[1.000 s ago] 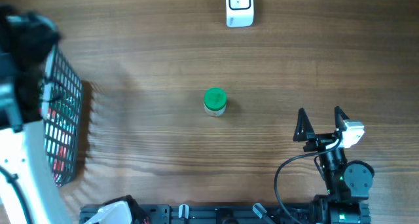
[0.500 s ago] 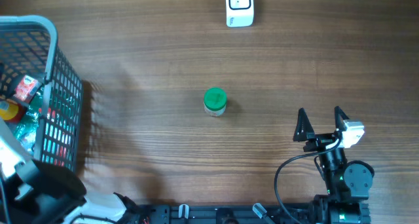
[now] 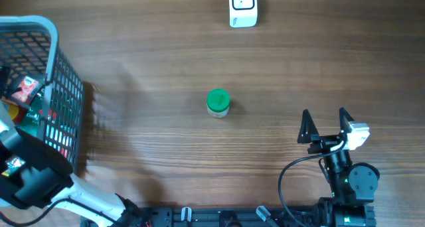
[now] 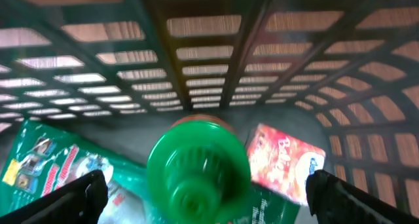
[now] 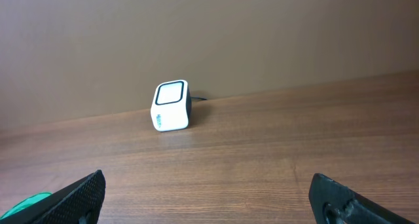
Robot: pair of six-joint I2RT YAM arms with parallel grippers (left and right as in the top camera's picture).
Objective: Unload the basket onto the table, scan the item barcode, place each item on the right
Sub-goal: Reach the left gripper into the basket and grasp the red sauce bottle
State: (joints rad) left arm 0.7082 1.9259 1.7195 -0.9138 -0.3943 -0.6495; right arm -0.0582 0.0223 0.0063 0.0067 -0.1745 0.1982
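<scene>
The white barcode scanner (image 3: pixel 242 6) stands at the table's far edge, and the right wrist view shows the scanner (image 5: pixel 171 106) facing me. A green-lidded jar (image 3: pixel 218 102) stands alone mid-table. My left gripper (image 4: pixel 209 194) is open inside the black wire basket (image 3: pixel 66 114), its fingers either side of a green-capped bottle (image 4: pixel 198 165) but apart from it. A green packet (image 4: pixel 46 162) and a red packet (image 4: pixel 285 158) lie beside that bottle. My right gripper (image 3: pixel 325 124) rests open and empty at the near right.
The basket holds several packets and fills the left edge of the table. My left arm (image 3: pixel 33 177) covers the basket's near corner. The jar's lid (image 5: pixel 26 203) shows at the lower left of the right wrist view.
My left arm swung from the basket's far side to its near corner, uncovering the basket's rim and contents. The right arm and the jar stayed put.
</scene>
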